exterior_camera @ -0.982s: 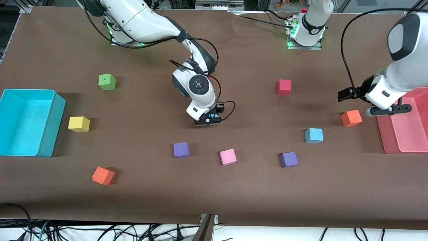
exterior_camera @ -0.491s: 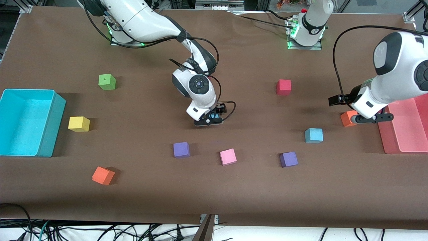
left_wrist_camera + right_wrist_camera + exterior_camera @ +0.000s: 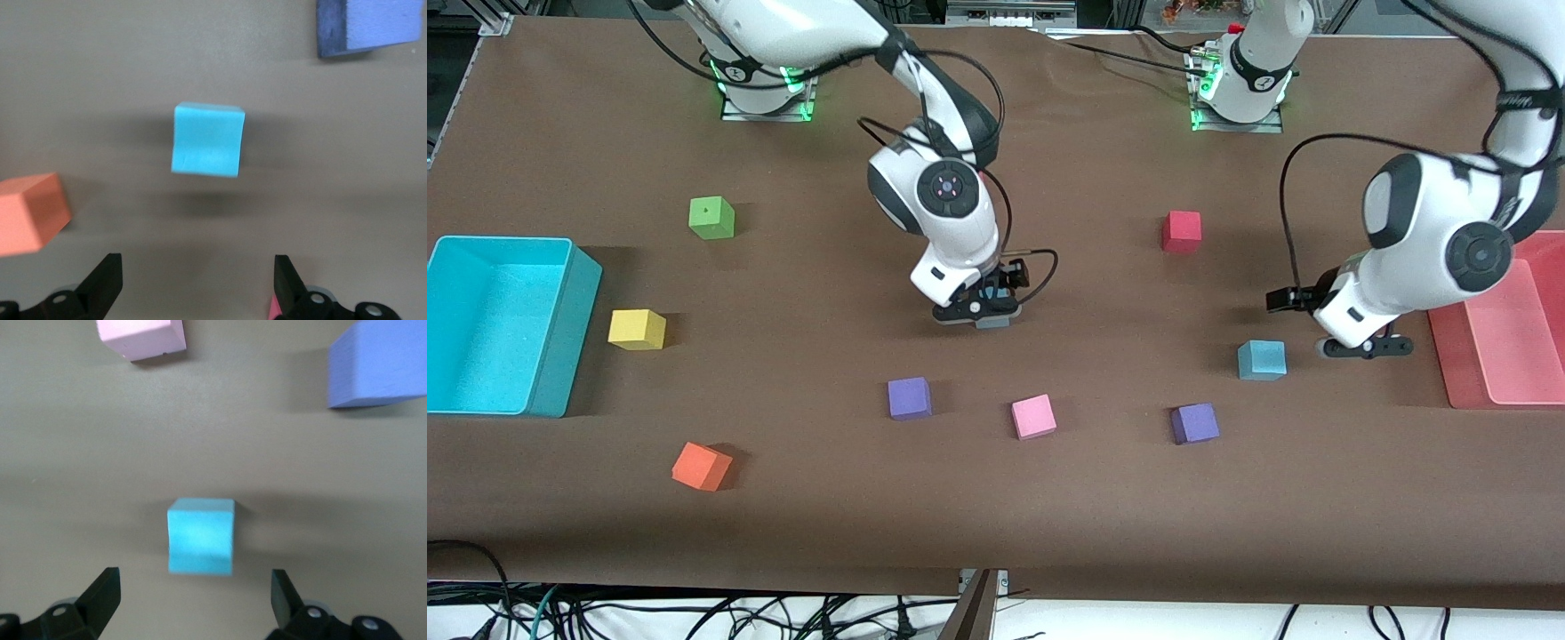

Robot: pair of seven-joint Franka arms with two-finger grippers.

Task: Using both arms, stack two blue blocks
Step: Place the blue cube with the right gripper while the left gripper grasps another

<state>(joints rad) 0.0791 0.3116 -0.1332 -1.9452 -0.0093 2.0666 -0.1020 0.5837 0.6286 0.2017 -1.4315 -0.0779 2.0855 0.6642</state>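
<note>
One blue block (image 3: 1262,360) lies on the brown table toward the left arm's end. My left gripper (image 3: 1362,347) hovers open and empty beside it, between it and the red bin. In the left wrist view the block (image 3: 208,139) lies ahead of the open fingers (image 3: 103,283), not between them. The other blue block (image 3: 993,322) lies mid-table, mostly hidden under my right gripper (image 3: 974,313). The right wrist view shows that block (image 3: 200,535) just ahead of the open, empty gripper (image 3: 193,600).
A cyan bin (image 3: 560,320) stands at the right arm's end and a red bin (image 3: 1494,373) at the left arm's end. Green (image 3: 711,218), yellow (image 3: 637,329), orange (image 3: 702,466), two purple (image 3: 910,397) (image 3: 1194,423), pink (image 3: 1033,416) and red (image 3: 1181,231) cubes are scattered. Another orange cube (image 3: 30,212) lies beside the left gripper.
The left arm has swung from over the red bin's edge toward the blue block and come lower. The right gripper has opened and risen above its blue block.
</note>
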